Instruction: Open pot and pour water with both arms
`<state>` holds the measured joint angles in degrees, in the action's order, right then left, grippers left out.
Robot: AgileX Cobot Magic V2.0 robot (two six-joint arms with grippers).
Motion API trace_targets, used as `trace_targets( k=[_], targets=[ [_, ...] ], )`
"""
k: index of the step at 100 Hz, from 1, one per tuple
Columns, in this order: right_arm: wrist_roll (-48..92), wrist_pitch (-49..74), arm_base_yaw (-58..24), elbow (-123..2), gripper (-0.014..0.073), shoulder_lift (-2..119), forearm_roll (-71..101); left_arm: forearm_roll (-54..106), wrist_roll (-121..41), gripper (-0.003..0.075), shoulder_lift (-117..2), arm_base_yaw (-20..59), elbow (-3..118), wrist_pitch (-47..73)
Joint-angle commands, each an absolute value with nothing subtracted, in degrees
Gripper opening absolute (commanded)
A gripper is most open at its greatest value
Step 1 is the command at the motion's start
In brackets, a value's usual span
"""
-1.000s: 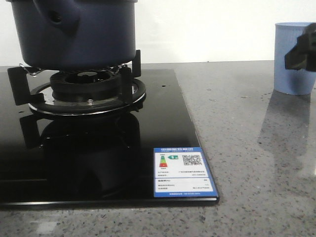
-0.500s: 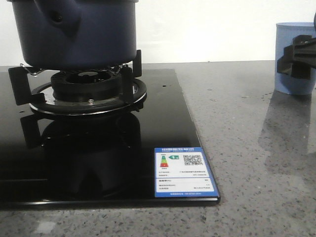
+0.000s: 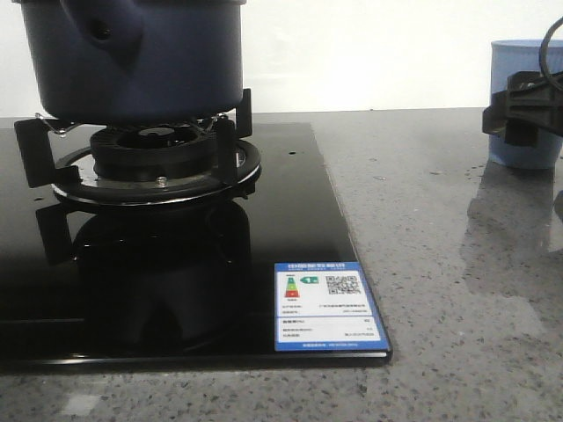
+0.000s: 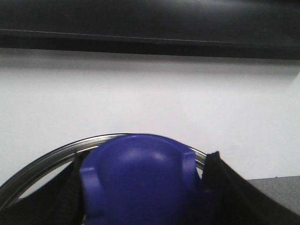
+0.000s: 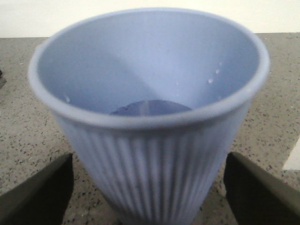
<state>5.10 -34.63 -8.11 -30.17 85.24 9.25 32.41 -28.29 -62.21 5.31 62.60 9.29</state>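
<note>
While front view crops cup (image 3: 528, 104), right gripper (image 5: 149, 187) straddles it, apart.

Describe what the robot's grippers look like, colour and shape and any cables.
The right gripper has two flat, matte black fingers, wedge-shaped where they show. In the front view its body is a blocky black casing with a thin black cable looping above it. The left gripper also has black fingers, with a ribbed-looking edge. No markings are visible.
</note>
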Motion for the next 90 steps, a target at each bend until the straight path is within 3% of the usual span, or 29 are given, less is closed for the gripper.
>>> trace_targets(
  k=[1, 21, 53, 90],
  targets=[
    [5.1, -40.0, -7.7, -32.2, 0.0526, 84.2, 8.3, 33.0, -28.4, 0.0369, -60.6, 5.2, 64.7, 4.1],
    [5.1, -39.8, -7.7, -32.8, 0.0381, 84.5, 8.3, 33.0, -28.4, 0.0369, -60.6, 5.2, 64.7, 4.1],
    [5.1, -38.1, -7.7, -33.1, 0.0382, 82.5, 3.8, 31.9, -28.4, 0.0369, -60.6, 5.2, 64.7, 4.1],
    [5.1, -7.7, -11.5, -48.1, 0.0382, 75.0, -5.6, 31.6, -28.4, 0.0369, -60.6, 5.2, 64.7, 4.1]
  ],
)
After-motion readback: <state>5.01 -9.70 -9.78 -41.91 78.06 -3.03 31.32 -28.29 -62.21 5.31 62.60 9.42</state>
